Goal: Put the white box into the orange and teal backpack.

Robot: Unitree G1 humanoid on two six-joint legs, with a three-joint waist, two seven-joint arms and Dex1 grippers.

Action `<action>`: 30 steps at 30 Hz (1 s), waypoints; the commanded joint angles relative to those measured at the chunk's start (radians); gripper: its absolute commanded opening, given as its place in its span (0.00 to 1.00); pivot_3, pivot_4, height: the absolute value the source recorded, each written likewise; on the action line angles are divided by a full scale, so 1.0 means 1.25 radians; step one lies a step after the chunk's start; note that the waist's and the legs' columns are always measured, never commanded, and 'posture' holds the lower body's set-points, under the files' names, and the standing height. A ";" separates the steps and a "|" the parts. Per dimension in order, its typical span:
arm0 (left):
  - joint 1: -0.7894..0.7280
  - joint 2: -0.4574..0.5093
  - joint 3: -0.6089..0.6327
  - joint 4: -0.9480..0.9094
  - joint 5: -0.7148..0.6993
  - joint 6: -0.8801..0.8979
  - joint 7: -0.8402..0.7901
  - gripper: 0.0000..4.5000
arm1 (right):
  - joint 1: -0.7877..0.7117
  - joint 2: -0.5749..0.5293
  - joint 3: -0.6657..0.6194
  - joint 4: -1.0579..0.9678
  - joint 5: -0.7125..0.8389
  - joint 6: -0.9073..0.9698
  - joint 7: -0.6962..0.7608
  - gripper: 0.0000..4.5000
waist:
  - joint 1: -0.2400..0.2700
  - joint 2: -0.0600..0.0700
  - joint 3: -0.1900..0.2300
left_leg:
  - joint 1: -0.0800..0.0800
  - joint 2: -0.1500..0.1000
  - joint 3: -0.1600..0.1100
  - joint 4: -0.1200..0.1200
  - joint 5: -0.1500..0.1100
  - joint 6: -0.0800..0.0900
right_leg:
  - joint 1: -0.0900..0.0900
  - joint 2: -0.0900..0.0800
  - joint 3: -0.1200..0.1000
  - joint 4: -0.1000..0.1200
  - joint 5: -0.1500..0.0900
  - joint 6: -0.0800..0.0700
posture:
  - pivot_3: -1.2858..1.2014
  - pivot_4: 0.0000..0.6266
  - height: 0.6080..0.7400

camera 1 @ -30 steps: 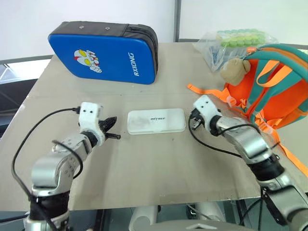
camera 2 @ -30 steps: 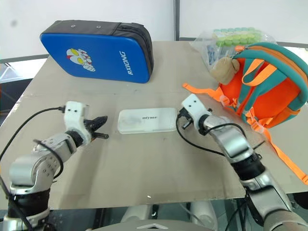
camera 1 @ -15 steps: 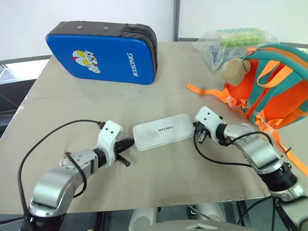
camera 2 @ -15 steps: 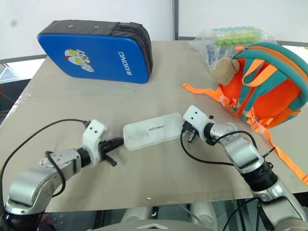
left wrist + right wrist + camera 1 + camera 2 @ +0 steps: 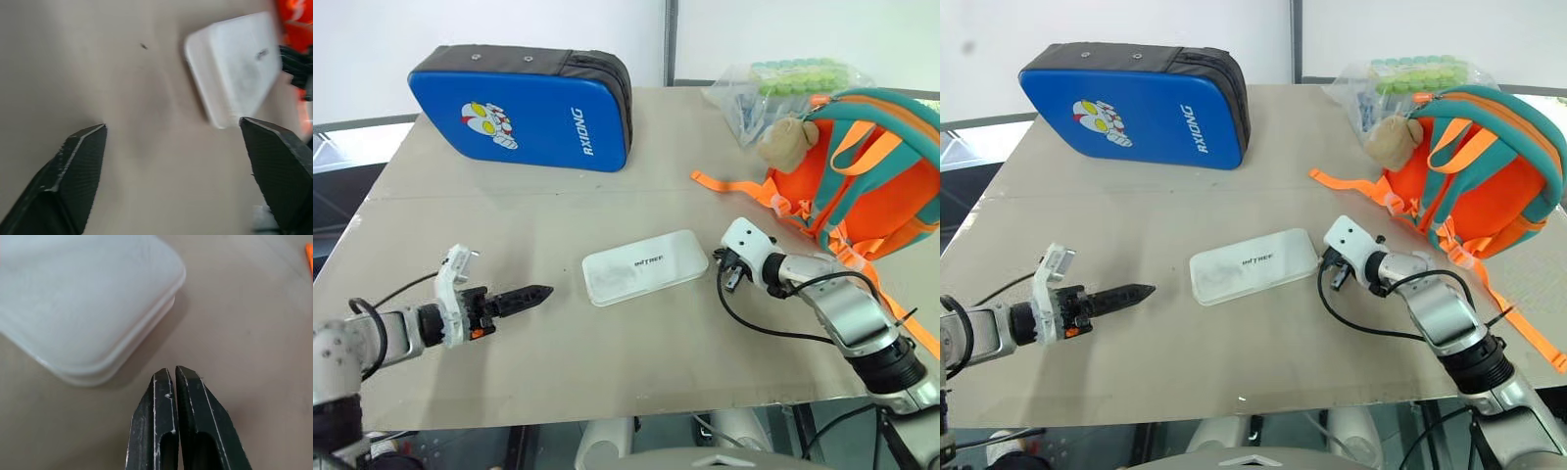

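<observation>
Two end effectors flank the box [image 5: 644, 266], which lies flat on the table [image 5: 607, 343], well apart from the backpack [image 5: 871, 166]. The left end effector [image 5: 181, 161] is spread wide; the right end effector [image 5: 175, 382] is pressed together beside the box. Step in hand: acquiring the box; next requires a grip on it.

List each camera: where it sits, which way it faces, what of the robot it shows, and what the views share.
Left eye and right eye views: on the head, looking forward and down over the table; both arms show, with the blue case and the orange and teal backpack at the far side.
Left wrist view: on the left arm, looking along the open left claw toward the white box.
Right wrist view: on the right arm, looking along the shut right claw, close to a corner of the box.
Shared: all views show the white box on the table.
</observation>
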 commanded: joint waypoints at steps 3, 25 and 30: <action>-0.065 -0.097 -0.026 0.050 -0.054 0.039 0.107 0.99 | -0.027 0.013 0.014 0.019 -0.029 -0.069 0.018 0.00 | -0.001 -0.002 -0.001 | 0.000 0.000 -0.002 0.000 0.000 0.000 | 0.000 -0.001 0.002 0.000 0.000 0.000 | 0.52 0.24 1.00; -0.126 -0.287 0.049 0.043 -0.182 0.027 0.311 0.19 | 0.135 0.057 -0.313 -0.249 0.205 0.083 0.055 0.19 | 0.007 -0.001 -0.002 | -0.001 -0.001 -0.003 0.000 0.002 -0.003 | -0.001 -0.004 0.001 0.000 0.001 0.001 | 0.52 0.24 1.00; -0.131 -0.279 0.040 0.023 -0.222 0.001 0.323 0.19 | 0.230 0.056 -0.566 -0.453 0.444 0.271 0.019 0.71 | 0.003 -0.001 -0.002 | -0.001 0.000 -0.003 0.000 0.000 0.000 | -0.001 -0.003 0.001 0.000 0.001 0.001 | 0.52 0.24 1.00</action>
